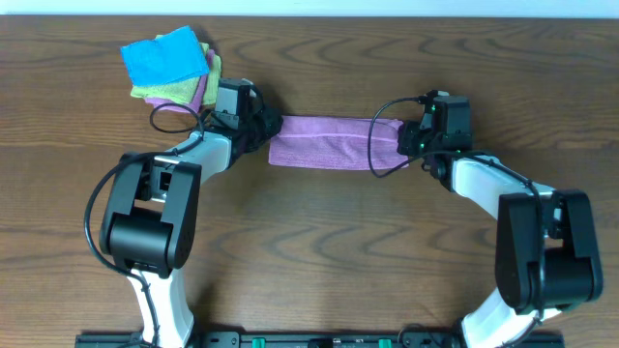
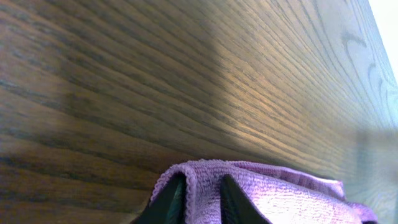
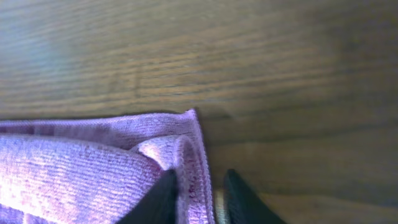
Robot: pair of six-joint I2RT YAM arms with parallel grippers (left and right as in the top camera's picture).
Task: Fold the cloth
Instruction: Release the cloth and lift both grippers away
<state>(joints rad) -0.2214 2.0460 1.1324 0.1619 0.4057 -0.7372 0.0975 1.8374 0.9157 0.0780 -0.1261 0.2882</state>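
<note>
Both end effectors (image 1: pixel 267 135) (image 1: pixel 406 143) are letting go of the cloth (image 1: pixel 329 142).

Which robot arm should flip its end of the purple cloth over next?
Probably left. The left gripper is opening, with a small gap around the cloth; the right gripper straddles the other end with a wider gap, so its hold looks less sure.

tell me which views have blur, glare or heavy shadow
overhead: sharp and evenly lit, with only soft shadows on the table, and the cloth shows clearly; left wrist: a bright band of sheen crosses the wood, dark shadow covers the left side, and the cloth looks soft; right wrist: the wood blurs toward the top, while the cloth weave is visible up close
</note>
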